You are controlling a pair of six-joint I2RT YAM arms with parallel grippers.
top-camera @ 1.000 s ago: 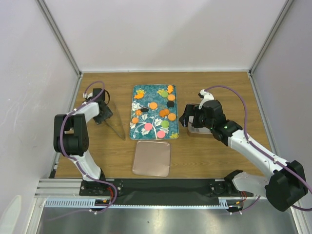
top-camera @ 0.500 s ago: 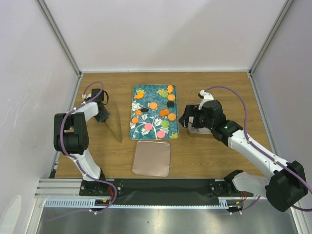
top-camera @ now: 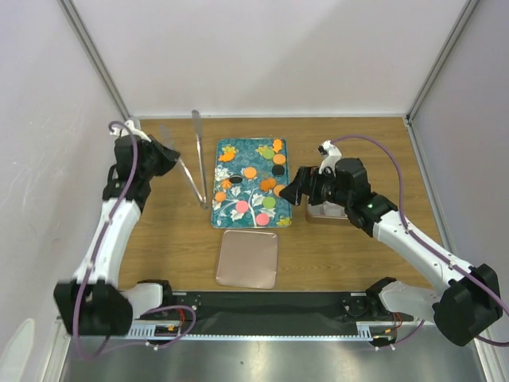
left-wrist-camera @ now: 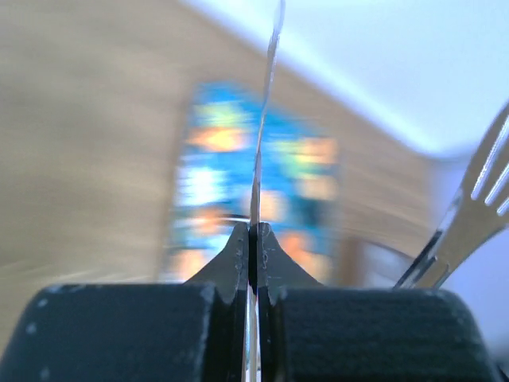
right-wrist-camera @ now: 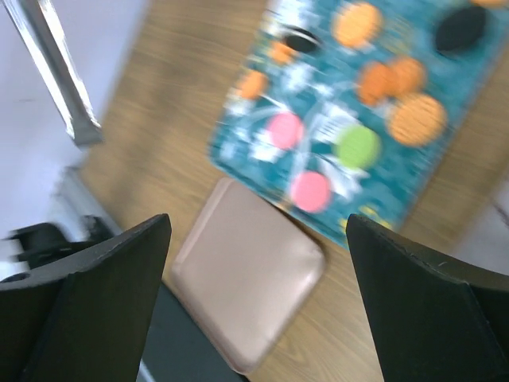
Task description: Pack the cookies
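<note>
The left gripper (top-camera: 159, 156) is gripping tightly one thin blade of the metal tongs (top-camera: 197, 159). In its wrist view the jaws are pressing the blade edge-on, and the other blade with a slotted end is standing free to the right. The tongs are hanging above the table (top-camera: 159, 239), with their long axis running roughly along the left edge of the tray (top-camera: 216, 208).

The cookies (top-camera: 250, 172) are lying on this tray, to the right of the tongs. They are small, flat, round discs in orange, black, pink and green, scattered over a glossy teal surface with printed flowers.

The right gripper (top-camera: 296, 189) is hovering at the right edge of the tray, fully spread and holding nothing. It is nearer to the cookies. A smooth rose-gold lid (top-camera: 248, 258) is lying just near of the tray, and a tin (top-camera: 322, 212) is sitting partly hidden under the right arm.
</note>
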